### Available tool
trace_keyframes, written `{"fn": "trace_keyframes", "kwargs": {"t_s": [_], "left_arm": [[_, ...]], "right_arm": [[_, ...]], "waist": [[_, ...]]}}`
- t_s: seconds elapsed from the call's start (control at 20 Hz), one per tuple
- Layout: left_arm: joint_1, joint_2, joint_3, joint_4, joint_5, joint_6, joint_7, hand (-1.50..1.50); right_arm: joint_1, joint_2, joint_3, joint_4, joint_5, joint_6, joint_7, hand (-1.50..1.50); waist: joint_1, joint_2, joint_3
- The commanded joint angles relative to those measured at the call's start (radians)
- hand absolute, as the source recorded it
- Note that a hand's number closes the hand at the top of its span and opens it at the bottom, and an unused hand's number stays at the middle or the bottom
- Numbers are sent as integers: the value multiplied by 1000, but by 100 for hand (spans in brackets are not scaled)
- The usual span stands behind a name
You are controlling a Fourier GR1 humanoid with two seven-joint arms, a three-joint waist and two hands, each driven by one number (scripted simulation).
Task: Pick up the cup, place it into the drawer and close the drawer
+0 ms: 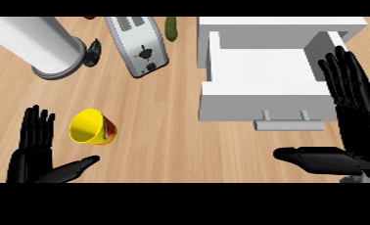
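Counter [173, 141], wooden top. The cup [92, 127], yellow with a red and green mark on its side, stands upright at the near left, its open mouth facing up. The left hand [33, 150] is at the near left corner, fingers [36, 126] straight and spread, thumb [72, 168] stretched out to the right; it holds nothing. The cup sits just right of those fingers and just beyond the thumb, clear of both. The drawer [253, 104], white, stands pulled out at the right, handle [289, 124] on its near face, well apart from the cup. The right hand [356, 121] is at the drawer's right side, fingers straight, thumb pointing left, holding nothing. At the far left are a toaster [137, 45], a white cylinder [39, 45] and a cucumber [171, 28].
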Motion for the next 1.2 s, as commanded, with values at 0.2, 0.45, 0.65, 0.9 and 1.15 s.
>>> {"fn": "trace_keyframes", "kwargs": {"t_s": [0.2,0.45,0.65,0.9,1.15], "left_arm": [[-58,10,62,318,-15,-22,-198,-150],[-203,64,128,559,28,-61,-272,-150],[-234,90,162,737,32,-104,-444,-150],[-302,137,186,940,37,-166,-600,-150],[-415,189,193,1140,36,-177,-645,-150]], "right_arm": [[5,2,-9,54,23,25,-52,-150],[-48,15,11,-45,14,-1,91,-150],[-24,-10,-62,49,-36,57,-33,-150],[-19,8,-32,-20,-6,40,25,-150],[3,39,6,-25,28,31,21,-150]], "waist": [[0,0,0],[-3,0,0],[-3,1,0],[-4,1,0],[-5,1,0]]}}
